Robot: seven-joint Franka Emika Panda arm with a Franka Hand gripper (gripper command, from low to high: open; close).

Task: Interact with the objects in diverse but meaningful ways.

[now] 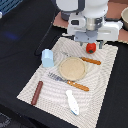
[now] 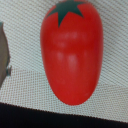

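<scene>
The tomato [image 1: 90, 47] lies on the mat's [image 1: 100, 85] far edge, directly under the pincer [image 1: 91, 42]; its jaws are released. Descend straight and grip its middle gently.

Tan plate [image 1: 72, 68] sits mid-placemat [image 1: 102, 85]; a wooden-handled fork [image 1: 68, 82] lies just beside its near edge, a knife [image 1: 89, 60] at its far right, all on the pale mat.
</scene>
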